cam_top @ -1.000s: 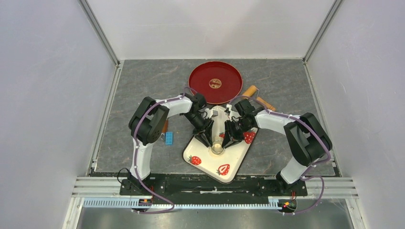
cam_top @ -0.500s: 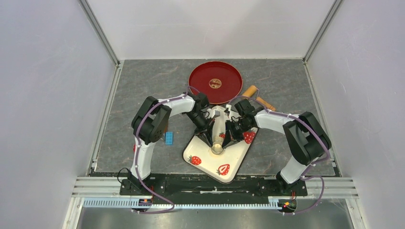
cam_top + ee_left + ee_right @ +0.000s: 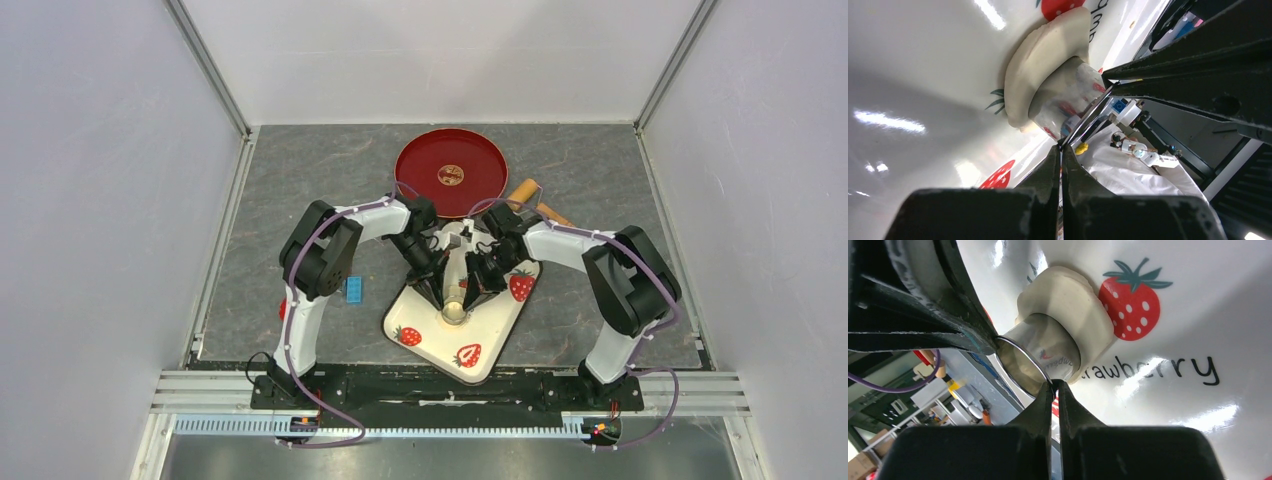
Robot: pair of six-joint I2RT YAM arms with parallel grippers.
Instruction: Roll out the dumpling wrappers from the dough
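A flattened pale dough (image 3: 456,262) (image 3: 1040,60) (image 3: 1075,297) lies on the white strawberry tray (image 3: 485,335). A small metal ring cutter (image 3: 454,312) (image 3: 1068,97) (image 3: 1040,352) stands on the dough's near end. My left gripper (image 3: 439,297) (image 3: 1061,147) is shut on the cutter's rim from the left. From the right, my right gripper (image 3: 470,298) (image 3: 1053,383) is shut on the opposite side of the rim. Each wrist view shows the other gripper's black fingers (image 3: 1198,75) (image 3: 923,322) across the cutter. Dumpling wrappers are out of view.
A red plate (image 3: 430,150) with a gold emblem sits behind the tray. The tan wooden roller (image 3: 541,206) lies at the back right, partly behind the right arm. A small blue block (image 3: 354,289) rests on the grey mat left of the tray.
Both grippers have gone from partly open to shut on the cutter's rim. The right arm has shifted slightly left; the cutter and dough stay in place.
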